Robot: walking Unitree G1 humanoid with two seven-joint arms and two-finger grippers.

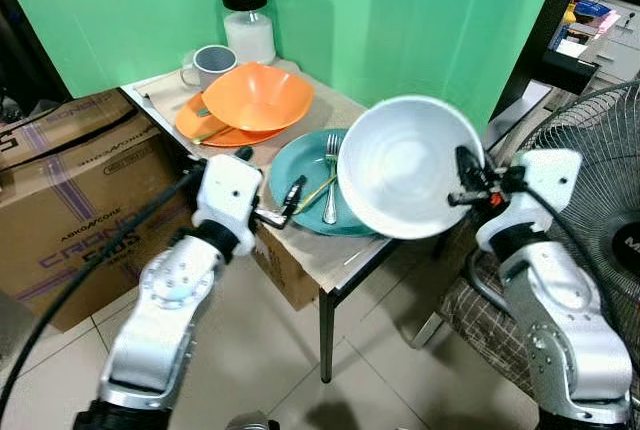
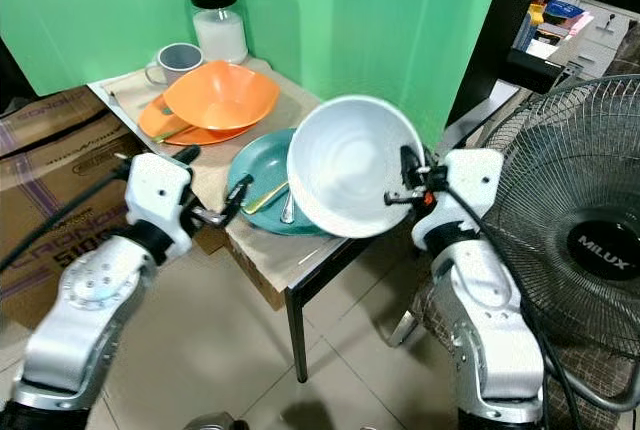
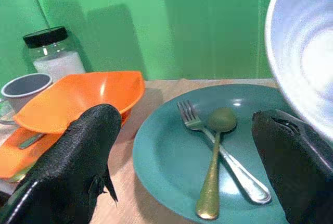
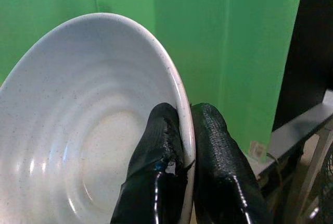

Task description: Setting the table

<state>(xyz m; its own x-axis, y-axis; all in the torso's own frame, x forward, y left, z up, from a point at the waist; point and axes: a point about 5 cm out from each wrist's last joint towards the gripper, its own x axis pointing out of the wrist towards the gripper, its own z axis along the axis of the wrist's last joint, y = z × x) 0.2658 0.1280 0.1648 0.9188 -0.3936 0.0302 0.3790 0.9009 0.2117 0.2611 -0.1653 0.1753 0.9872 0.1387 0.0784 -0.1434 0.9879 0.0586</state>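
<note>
My right gripper [image 1: 466,182] is shut on the rim of a white bowl [image 1: 405,165] and holds it tilted in the air over the table's right edge. In the right wrist view one finger [image 4: 156,166] lies inside the rim and the other outside. Under the bowl, a teal plate [image 1: 295,175] carries a fork [image 1: 331,185] and a gold spoon [image 3: 213,166]. My left gripper [image 1: 268,176] is open at the plate's near left side, holding nothing. Further back, an orange bowl [image 1: 255,98] rests on an orange plate [image 1: 195,125].
A grey mug [image 1: 208,65] and a black-lidded jar [image 1: 247,25] stand at the back of the small table [image 1: 330,260], against green walls. A cardboard box [image 1: 70,190] sits on the left. A fan [image 1: 600,180] and a plaid seat [image 1: 480,320] are on the right.
</note>
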